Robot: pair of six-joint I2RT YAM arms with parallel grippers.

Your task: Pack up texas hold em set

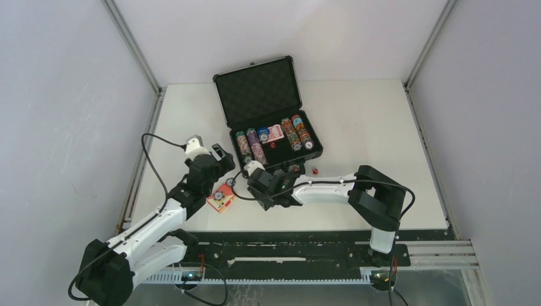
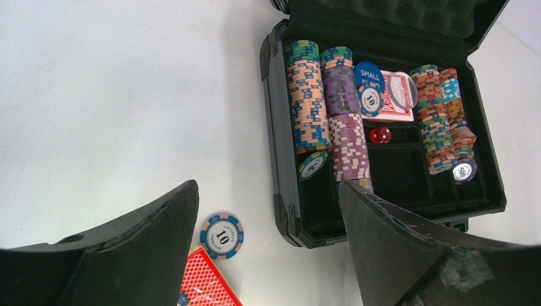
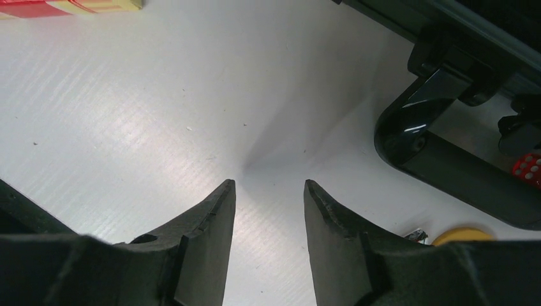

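Texas hold em set: its black case (image 1: 258, 92) sits open mid-counter (image 1: 383, 127), with the lid upright at the back. In its foam tray are rows of multicoloured chips (image 2: 306, 95), a red card box (image 2: 394, 112), a blue small-blind button (image 2: 369, 75) and a red die (image 2: 381, 134).

Not yet packed are a blue-edged chip (image 2: 221, 235) lying flat just beside a second red card box (image 2: 204, 284), left of the case. A loose red die (image 1: 314, 170) and a yellow disc (image 3: 462, 236) lie near the case handle (image 3: 446, 167).

The left jaws hang spread wide and empty above the loose chip. The right jaws are parted, gripping nothing, low over bare counter beside the handle.

Likely risks: the flat chip may skid away instead of lifting. The tiny die could roll if nudged. An arm brushing the case might knock the chip rows out of line.
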